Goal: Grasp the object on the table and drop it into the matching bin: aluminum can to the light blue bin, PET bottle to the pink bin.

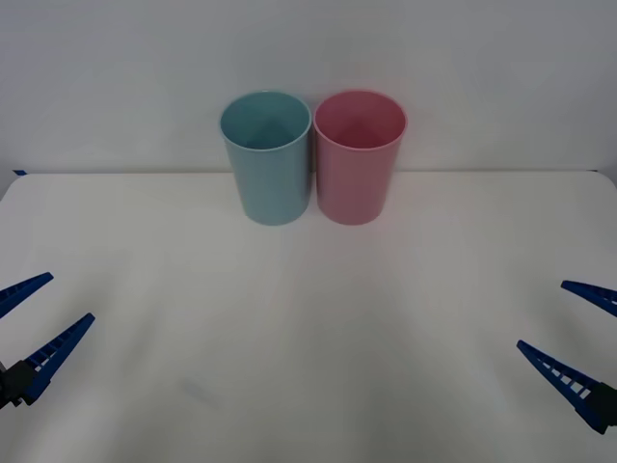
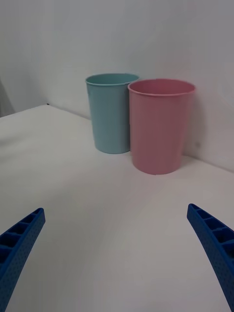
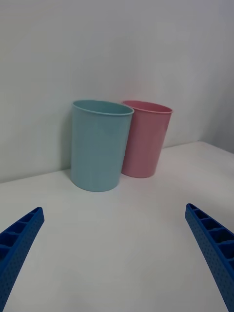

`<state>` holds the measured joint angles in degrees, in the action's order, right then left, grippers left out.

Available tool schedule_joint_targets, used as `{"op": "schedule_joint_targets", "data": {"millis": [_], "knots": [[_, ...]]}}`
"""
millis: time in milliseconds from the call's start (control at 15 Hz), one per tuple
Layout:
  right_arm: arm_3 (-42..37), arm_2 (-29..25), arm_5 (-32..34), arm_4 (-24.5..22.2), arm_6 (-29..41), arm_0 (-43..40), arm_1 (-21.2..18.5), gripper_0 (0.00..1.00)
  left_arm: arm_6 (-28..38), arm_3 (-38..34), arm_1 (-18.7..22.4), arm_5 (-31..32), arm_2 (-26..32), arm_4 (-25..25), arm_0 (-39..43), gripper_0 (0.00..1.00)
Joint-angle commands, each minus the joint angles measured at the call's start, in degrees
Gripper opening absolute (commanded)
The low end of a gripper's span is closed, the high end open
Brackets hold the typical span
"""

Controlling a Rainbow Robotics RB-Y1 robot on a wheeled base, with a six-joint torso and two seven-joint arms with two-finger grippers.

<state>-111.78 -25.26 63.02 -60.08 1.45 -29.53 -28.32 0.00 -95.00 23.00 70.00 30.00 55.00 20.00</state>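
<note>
While jaws gape, light blue bin [image 1: 267, 159] touches pink bin [image 1: 359, 159].

Smooth plastic light blue bin [image 1: 267, 164], smooth plastic pink bin [image 1: 358, 164], matt white table [image 1: 308, 338]

Behind the bench [image 1: 308, 386] you face a plain pale grey wall [image 1: 308, 58], bare and unmarked. The bench is wide, white and matte, its far edge meeting the wall. Light falls soft and even, leaving faint shadows.

Light blue bin [image 1: 267, 164], pink bin [image 1: 358, 164], white table [image 1: 308, 328], blue ribbed fingers [image 1: 53, 355]
</note>
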Motion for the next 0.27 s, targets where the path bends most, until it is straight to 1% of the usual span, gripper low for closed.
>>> {"op": "schedule_joint_targets", "data": {"millis": [67,267], "knots": [[-0.02,0.12,0.00,-0.04,0.13,-0.09,0.72,1.00,0.00,0.00,0.00,0.00,0.00,0.00,0.00,1.00],[-0.02,0.12,0.00,-0.04,0.13,-0.09,0.72,1.00,0.00,0.00,0.00,0.00,0.00,0.00,0.00,1.00]]}}
